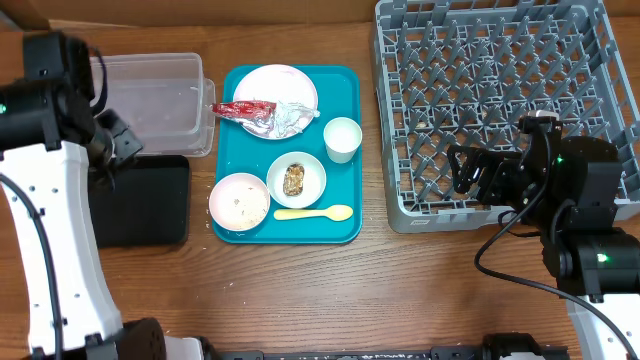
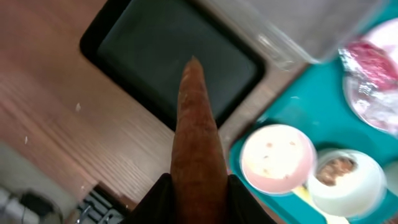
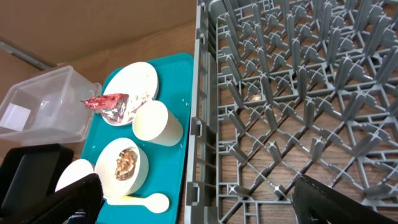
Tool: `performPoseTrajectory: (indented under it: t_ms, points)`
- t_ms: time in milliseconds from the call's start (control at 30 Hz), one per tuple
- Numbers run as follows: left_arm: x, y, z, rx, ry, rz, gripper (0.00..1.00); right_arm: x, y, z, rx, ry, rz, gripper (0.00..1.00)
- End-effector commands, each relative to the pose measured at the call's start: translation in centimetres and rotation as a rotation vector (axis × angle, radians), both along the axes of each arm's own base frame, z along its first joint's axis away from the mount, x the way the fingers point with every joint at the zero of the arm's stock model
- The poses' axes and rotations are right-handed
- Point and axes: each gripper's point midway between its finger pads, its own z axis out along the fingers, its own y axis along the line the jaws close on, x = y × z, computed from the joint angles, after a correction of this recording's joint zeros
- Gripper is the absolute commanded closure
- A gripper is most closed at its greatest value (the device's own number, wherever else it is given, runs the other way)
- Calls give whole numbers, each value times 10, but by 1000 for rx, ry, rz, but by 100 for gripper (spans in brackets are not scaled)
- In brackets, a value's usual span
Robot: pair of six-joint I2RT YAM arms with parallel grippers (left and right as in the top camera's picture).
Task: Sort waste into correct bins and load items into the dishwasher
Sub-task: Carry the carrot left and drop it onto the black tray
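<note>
between the fingers of your left pincer (image 2: 198, 202), the orange-brown tapered carrot (image 2: 196, 130) is sitting clamped by its thick end, with the thin tip pointing out ahead of the jaws. just beyond and below that tip, the shallow black rectangular tray (image 2: 143, 56) is lying on the wooden table (image 2: 56, 137), and the clear plastic rectangular tub (image 2: 292, 28) is sitting past it. off to one side of the pincer, the pale pink round bowl (image 2: 278, 158) is resting on the teal serving tray (image 2: 305, 106).

you are probably handling something light and firm here. a hard squeeze is likely risking a slip forward, so you are better off gripping gently across the thick part, as you are doing.

your right pincer (image 3: 202, 208) is hanging with its fingers spread wide apart and carrying nothing. the large grey plastic lattice dish rack (image 3: 202, 93) is lying directly beneath and ahead of it.
</note>
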Motion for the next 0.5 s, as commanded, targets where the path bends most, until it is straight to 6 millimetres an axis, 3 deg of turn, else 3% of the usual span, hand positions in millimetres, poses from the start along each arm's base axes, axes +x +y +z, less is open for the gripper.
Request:
performPoseTrajectory:
  t_ms: [0, 300, 467]
  points:
    - [-10, 17, -28, 8, 53, 105, 88, 1, 0, 14, 4, -33, 2, 0]
    - [-9, 38, -122, 57, 88, 260, 84, 1, 0, 13, 4, -31, 2, 0]
    - [-1, 48, -165, 73, 20, 304, 84, 1, 0, 13, 4, -31, 2, 0]
